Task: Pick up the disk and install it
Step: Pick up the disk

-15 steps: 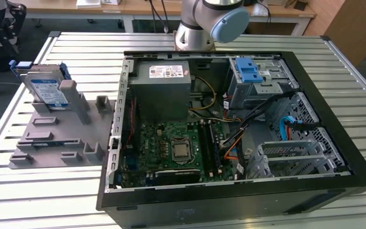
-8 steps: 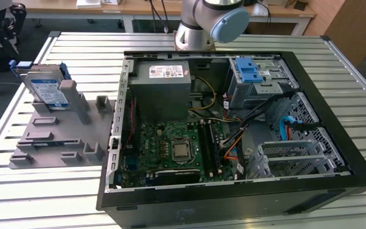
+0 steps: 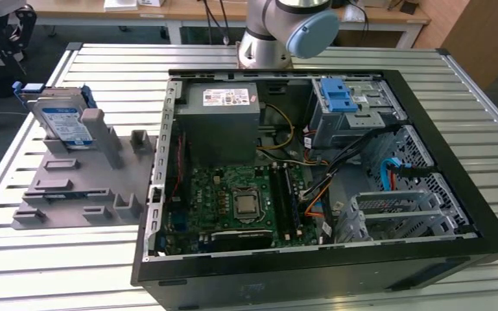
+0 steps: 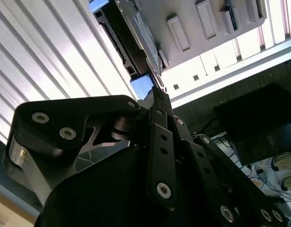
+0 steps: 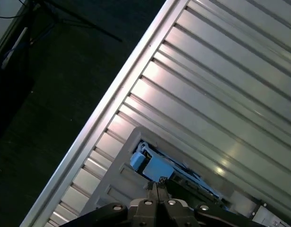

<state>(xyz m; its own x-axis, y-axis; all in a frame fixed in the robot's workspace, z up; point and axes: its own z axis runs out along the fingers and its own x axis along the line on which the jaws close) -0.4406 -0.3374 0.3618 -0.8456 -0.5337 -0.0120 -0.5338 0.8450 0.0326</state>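
Exterior view: the disk (image 3: 65, 125) is standing upright in a grey fixture (image 3: 76, 188) beside the open computer case (image 3: 301, 275), not yet picked up or installed. First wrist view: the tool (image 5: 157, 184), fingers closed together on nothing, is hovering close above it.

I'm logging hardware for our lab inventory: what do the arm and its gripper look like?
The arm is silver-grey tubing with a rounded light-blue joint cap. The gripper, seen in both wrist views, is black: flat linkage bars joined by silver screw heads and round pivots, narrowing toward slim ends.
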